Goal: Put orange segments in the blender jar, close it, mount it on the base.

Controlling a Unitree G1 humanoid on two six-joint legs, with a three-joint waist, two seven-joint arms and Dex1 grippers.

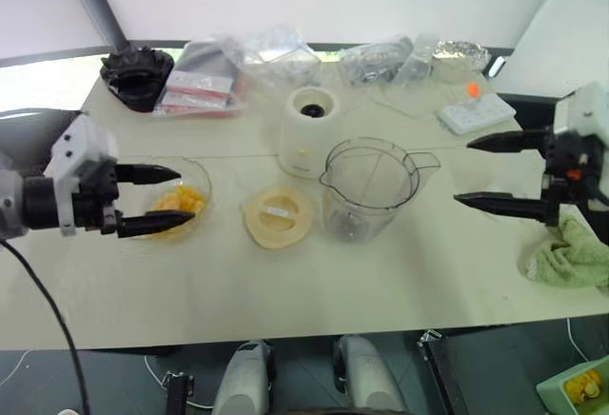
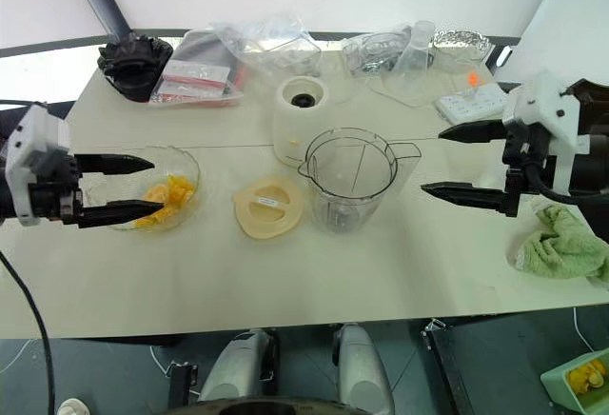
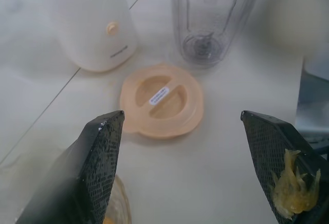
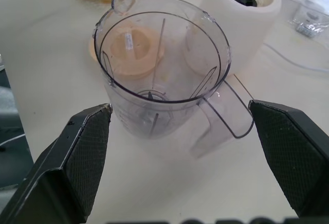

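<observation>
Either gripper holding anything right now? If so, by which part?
Nothing is held. The left gripper is open above the bowl of orange segments, with only pulp smeared on one finger. The right gripper is open beside the blender jar.

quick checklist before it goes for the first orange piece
1. Left gripper open beside the glass bowl: ok, though pulp sticks to one of its fingers.
2. Orange segments in the bowl: ok.
3. Blender jar upright, uncovered: ok; nothing seen in it but the blade.
4. Lid flat on the table, off the jar: ok.
5. Base socket uncovered behind the jar: ok.
6. Right gripper open, off to the jar's handle side: ok.
</observation>
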